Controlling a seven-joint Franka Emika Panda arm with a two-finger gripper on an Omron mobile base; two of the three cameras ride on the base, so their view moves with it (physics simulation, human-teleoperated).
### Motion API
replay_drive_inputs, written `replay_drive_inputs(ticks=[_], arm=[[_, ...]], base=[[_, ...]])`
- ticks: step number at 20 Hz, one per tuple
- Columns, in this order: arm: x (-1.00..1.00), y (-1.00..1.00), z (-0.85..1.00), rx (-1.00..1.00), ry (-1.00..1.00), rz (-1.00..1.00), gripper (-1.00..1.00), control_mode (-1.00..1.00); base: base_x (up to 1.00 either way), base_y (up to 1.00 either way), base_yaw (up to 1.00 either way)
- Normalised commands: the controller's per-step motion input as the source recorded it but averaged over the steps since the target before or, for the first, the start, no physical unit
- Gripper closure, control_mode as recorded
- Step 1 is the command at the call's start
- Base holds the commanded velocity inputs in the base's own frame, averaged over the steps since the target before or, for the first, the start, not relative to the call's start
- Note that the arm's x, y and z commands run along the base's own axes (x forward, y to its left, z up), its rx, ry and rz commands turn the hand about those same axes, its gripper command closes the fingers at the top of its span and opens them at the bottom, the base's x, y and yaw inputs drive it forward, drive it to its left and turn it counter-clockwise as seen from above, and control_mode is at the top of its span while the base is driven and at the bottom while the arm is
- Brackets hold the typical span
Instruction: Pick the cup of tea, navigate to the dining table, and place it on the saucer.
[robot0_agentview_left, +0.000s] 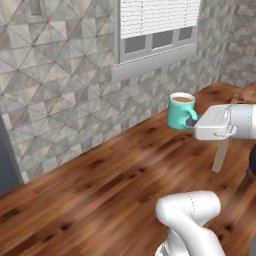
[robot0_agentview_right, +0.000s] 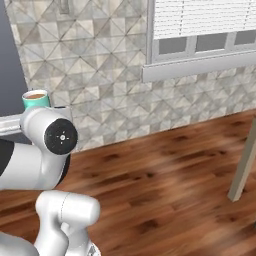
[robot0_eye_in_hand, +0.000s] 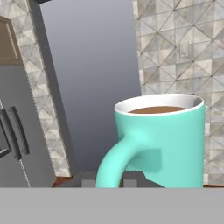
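The gripper (robot0_agentview_left: 192, 121) pinches the cup (robot0_agentview_left: 179, 111) by its handle, upright above the wood floor (robot0_agentview_left: 100, 190), while the hand view adds a grey fridge (robot0_eye_in_hand: 17, 131) behind it.

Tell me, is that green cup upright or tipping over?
Upright: the cup of tea has a level rim, brown liquid sitting flat inside, held off the floor by the gripper.

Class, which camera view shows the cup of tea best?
The hand view: the cup of tea is close, showing handle, rim and tea. The left base view shows it small, held off the floor by the gripper. The right base view shows just its rim behind the arm.
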Motion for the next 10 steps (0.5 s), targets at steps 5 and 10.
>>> replay_drive_inputs(ticks=[5,10], arm=[[0.00,0.00,0.00,0.00,0.00,0.00,1.00,1.00],[0.00,0.00,0.00,0.00,0.00,0.00,1.00,1.00]], base=[[1.00,-1.00,-0.09],[0.89,-1.00,-0.12]])
